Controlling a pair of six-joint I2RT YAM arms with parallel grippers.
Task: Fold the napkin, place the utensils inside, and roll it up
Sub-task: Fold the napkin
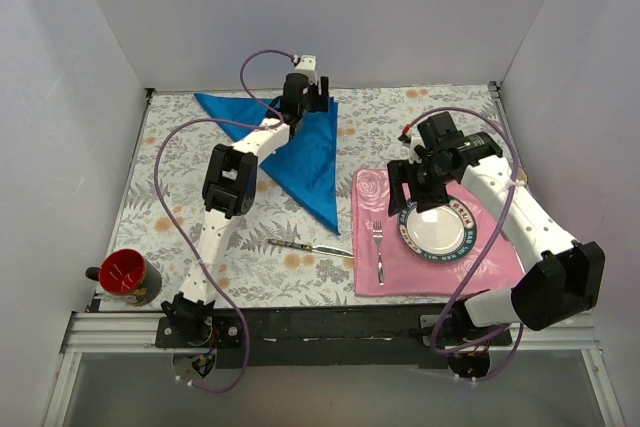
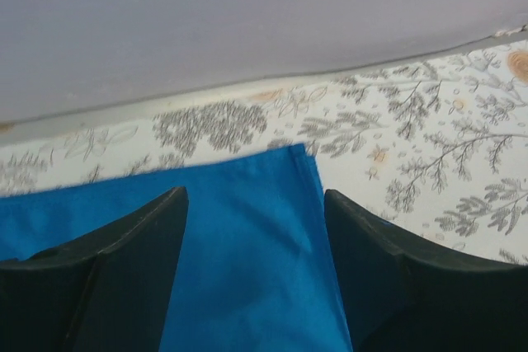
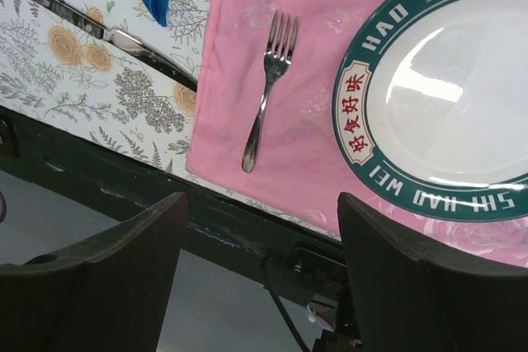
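dark fingers (image 2: 124,269) of the left tool (image 2: 254,204) stood apart, empty, straddling a far corner of the blue napkin (image 1: 305,162), which lay folded in a triangle on the floral worktop (image 1: 380,112). right tool (image 3: 260,199) gaped open, holding nothing, above the pink placemat (image 3: 239,121) near the fork (image 3: 268,80). the knife (image 1: 310,247) lay just nearer than the napkin's tip, one end at the placemat's edge.
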